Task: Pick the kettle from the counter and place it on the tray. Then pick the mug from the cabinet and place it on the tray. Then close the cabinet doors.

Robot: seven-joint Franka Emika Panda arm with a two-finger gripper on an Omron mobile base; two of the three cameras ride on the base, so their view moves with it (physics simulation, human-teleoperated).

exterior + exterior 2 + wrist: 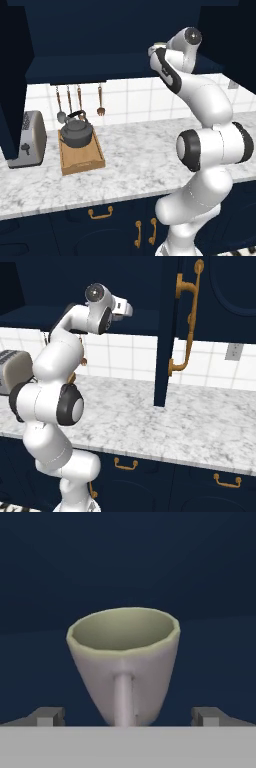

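Observation:
The dark grey kettle (76, 132) stands in the wooden tray (82, 161) on the marbled counter (145, 145), left of the arm. The arm reaches up into the open navy cabinet (90, 67). In the hand view the grey-beige mug (125, 657) stands upright on the navy shelf, its handle facing the camera. My gripper (128, 716) is open, with one fingertip (50, 716) on each side of the mug's base and clear gaps to it. The cabinet doors (169, 331) stand open, one (12, 100) at the far left.
A silver toaster (27, 140) stands on the counter left of the tray. Utensils (80, 100) hang on the tiled wall behind the kettle. The open right door with its brass handle (187, 321) juts out over the counter right of the arm.

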